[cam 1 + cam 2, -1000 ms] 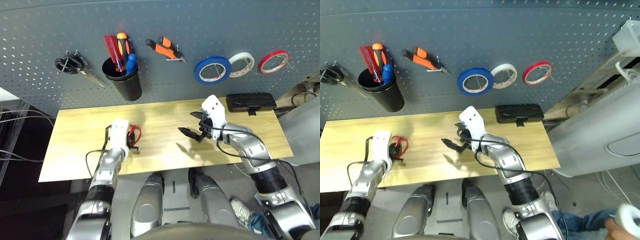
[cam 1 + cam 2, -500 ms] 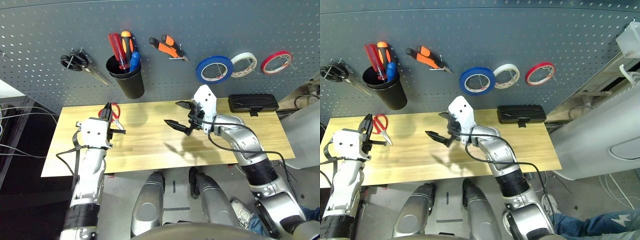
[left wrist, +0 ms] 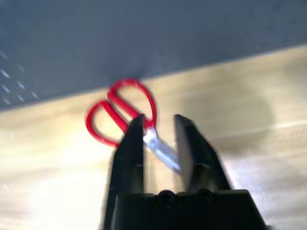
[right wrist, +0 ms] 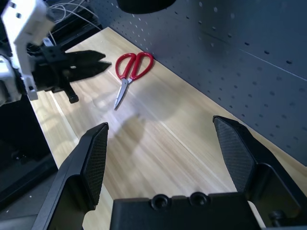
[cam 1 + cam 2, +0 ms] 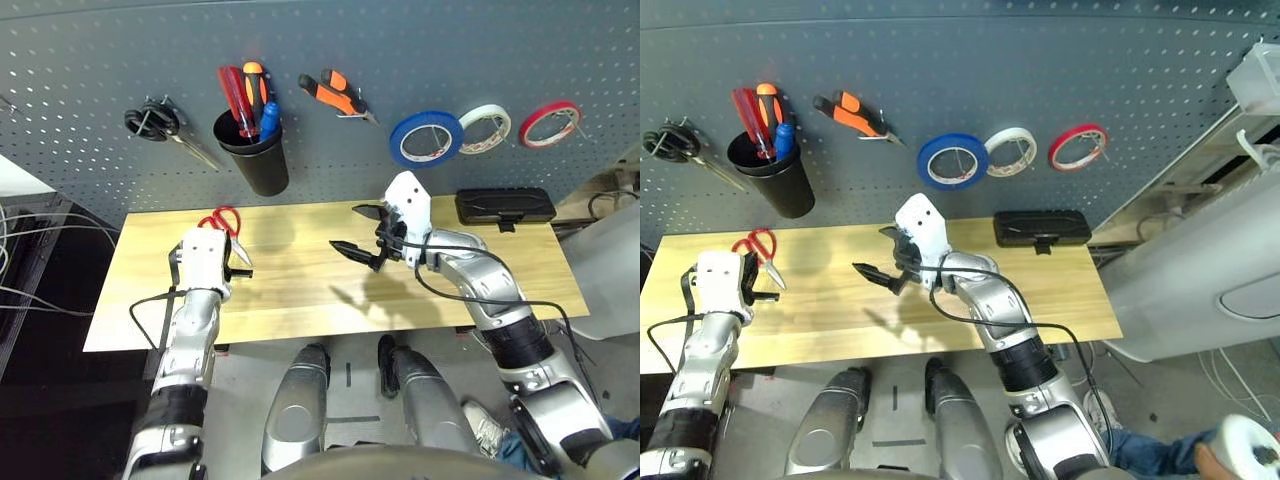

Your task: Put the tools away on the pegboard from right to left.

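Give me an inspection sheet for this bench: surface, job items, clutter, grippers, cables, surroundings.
Surface: wooden table, bare in the middle.
Job's things: red-handled scissors lie flat on the table near the pegboard; blue tape roll and pliers hang on it; blue-handled screwdriver stands in the black cup.
Clutter: white tape roll, red tape roll and black-handled scissors on the board; black case on the table.
Grippers: left gripper nearly closed, just short of the scissors; right gripper wide open, holding nothing.
Cables: black cable along the left arm.
Surroundings: white equipment at the right.
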Action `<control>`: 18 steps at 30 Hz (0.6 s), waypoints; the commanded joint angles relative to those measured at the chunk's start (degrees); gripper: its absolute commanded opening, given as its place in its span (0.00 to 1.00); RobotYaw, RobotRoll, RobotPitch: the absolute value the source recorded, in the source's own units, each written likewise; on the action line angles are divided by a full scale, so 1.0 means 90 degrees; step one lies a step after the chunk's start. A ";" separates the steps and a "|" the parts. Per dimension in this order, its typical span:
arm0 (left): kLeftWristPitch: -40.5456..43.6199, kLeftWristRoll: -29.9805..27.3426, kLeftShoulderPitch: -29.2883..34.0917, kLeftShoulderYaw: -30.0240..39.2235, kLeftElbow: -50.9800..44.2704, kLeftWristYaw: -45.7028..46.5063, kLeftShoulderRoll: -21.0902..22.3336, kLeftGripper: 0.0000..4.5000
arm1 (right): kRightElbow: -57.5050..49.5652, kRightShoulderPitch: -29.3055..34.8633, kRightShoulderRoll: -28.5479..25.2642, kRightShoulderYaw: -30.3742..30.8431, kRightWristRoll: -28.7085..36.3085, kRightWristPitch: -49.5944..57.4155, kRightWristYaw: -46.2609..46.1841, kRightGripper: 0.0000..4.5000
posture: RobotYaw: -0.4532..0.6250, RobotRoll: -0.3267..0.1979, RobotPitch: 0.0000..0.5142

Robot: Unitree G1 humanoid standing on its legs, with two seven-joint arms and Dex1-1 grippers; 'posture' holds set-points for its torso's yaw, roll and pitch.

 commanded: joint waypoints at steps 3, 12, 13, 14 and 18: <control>0.0683 -0.0160 -0.0461 0.0044 0.0872 0.0015 -0.0013 0.68 | 0.0054 0.0162 -0.0019 0.0081 -0.0052 0.0067 -0.0066 1.00 | 0.55 0.62 0.49; 0.1224 -0.0206 -0.1651 -0.0025 0.2804 0.0114 -0.0127 0.99 | 0.0068 0.0275 -0.0037 0.0123 -0.0121 -0.0012 -0.0125 1.00 | 0.54 0.62 0.49; 0.1383 -0.0224 -0.1784 0.0019 0.3055 0.0240 -0.0140 0.99 | 0.0071 0.0283 -0.0037 0.0126 -0.0133 -0.0029 -0.0132 1.00 | 0.54 0.62 0.48; 0.1539 -0.0312 -0.1914 0.0127 0.3298 0.0370 -0.0175 0.99 | 0.0080 0.0289 -0.0035 0.0124 -0.0141 -0.0040 -0.0142 1.00 | 0.54 0.62 0.48; 0.1949 -0.0554 -0.2242 0.0410 0.4033 0.0698 -0.0189 0.85 | 0.0071 0.0328 -0.0023 0.0140 -0.0164 -0.0064 -0.0179 1.00 | 0.54 0.62 0.48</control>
